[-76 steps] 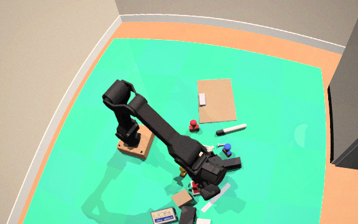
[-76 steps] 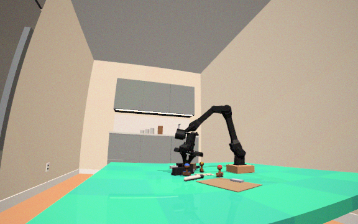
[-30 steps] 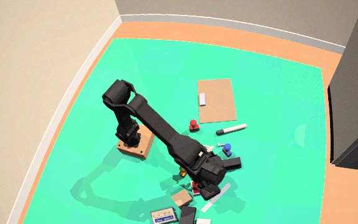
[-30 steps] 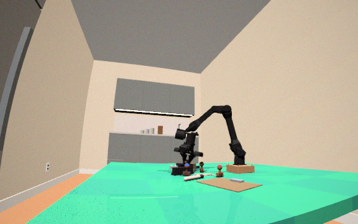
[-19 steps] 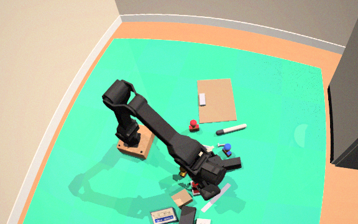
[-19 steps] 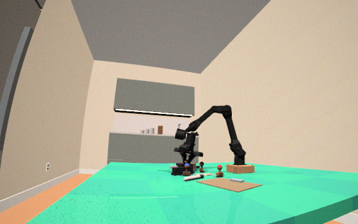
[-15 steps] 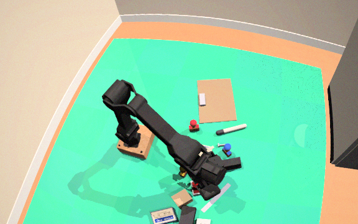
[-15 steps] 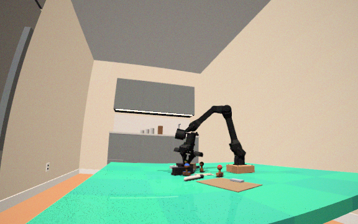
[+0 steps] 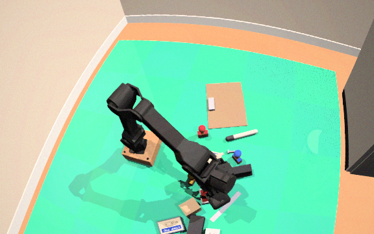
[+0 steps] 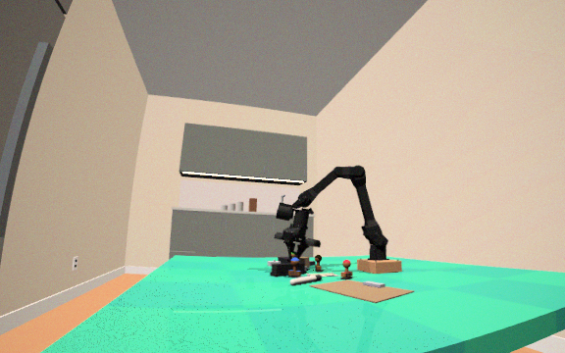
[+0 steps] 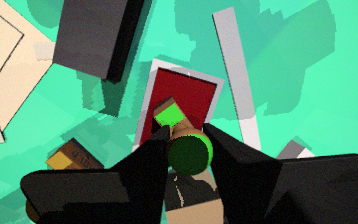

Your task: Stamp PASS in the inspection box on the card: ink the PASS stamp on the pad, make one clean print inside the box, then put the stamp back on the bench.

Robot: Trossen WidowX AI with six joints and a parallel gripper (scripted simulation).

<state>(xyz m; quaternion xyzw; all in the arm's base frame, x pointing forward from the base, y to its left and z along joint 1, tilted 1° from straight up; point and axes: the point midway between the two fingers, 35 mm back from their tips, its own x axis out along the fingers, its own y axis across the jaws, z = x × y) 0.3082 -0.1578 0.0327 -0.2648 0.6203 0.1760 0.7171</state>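
My gripper (image 11: 186, 129) is shut on the green-knobbed stamp (image 11: 190, 152) (image 10: 293, 254). The stamp's base, with a green patch on it, shows beyond the knob in the wrist view, over the red ink pad (image 11: 192, 90) (image 9: 204, 192). Whether base and pad touch I cannot tell; the print face is hidden. The cream card (image 11: 27, 72) (image 9: 213, 231) lies at the upper left in the wrist view, with a thin black box outline partly in view and pale pieces at its edges. In the top view the arm hides the fingers and stamp.
A dark block (image 11: 87, 37) (image 9: 196, 224) stands between card and pad. A pale strip (image 11: 235, 75) (image 9: 226, 206) lies on the pad's other side. Near are a tan block (image 11: 195, 212) (image 9: 190, 207) and a yellow stamp (image 9: 191, 179). Red (image 9: 202, 130) and blue (image 9: 237, 154) stamps stand farther off.
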